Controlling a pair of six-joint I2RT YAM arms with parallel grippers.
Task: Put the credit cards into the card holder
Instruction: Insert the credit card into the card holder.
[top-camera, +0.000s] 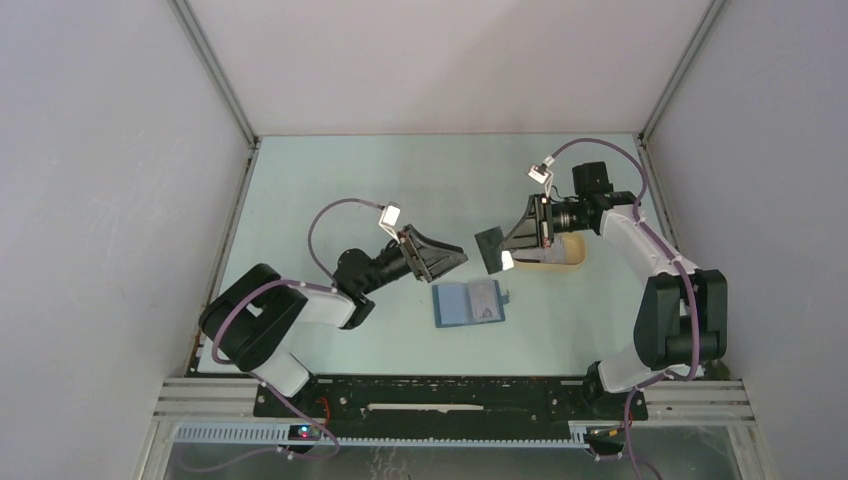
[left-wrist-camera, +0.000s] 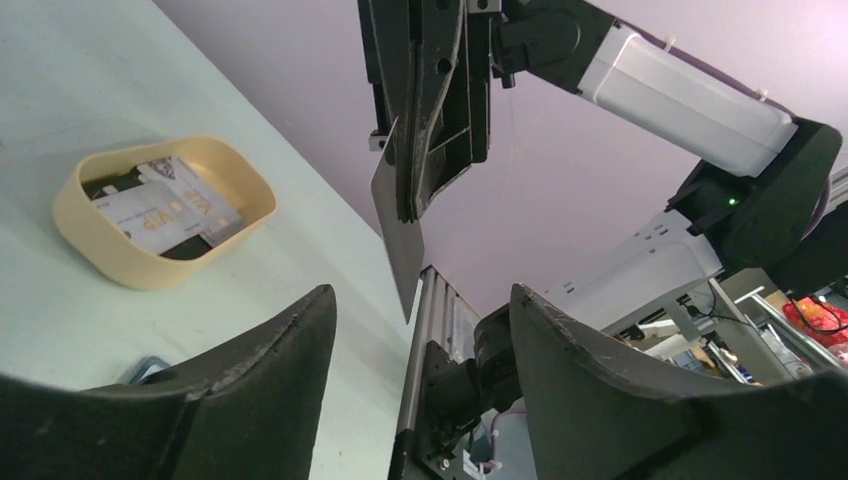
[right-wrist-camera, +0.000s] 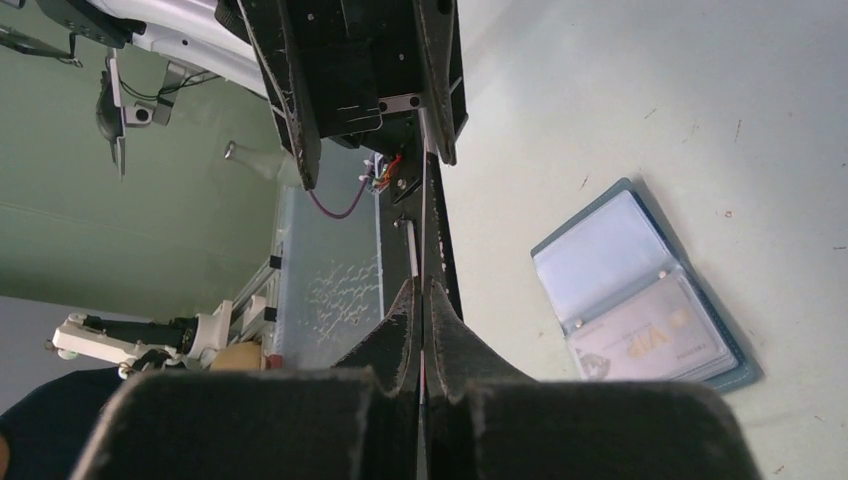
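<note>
Grey card (left-wrist-camera: 400, 235) sits pinched tight in our right gripper (right-wrist-camera: 425, 300). Our left gripper (left-wrist-camera: 420, 295) has its jaws wide apart, holding nothing, the card just in front of them.

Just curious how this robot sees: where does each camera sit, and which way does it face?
Top external: fixed above and behind, looking down on the pale green table; left arm and right arm show whole.
Left wrist: on the left arm, facing the right gripper pinching a thin grey card, plus the beige oval tray; own dark fingers below.
Right wrist: looks along its shut fingers at the left gripper and the open teal-blue wallet.
Shared: top and right wrist both show the wallet.
</note>
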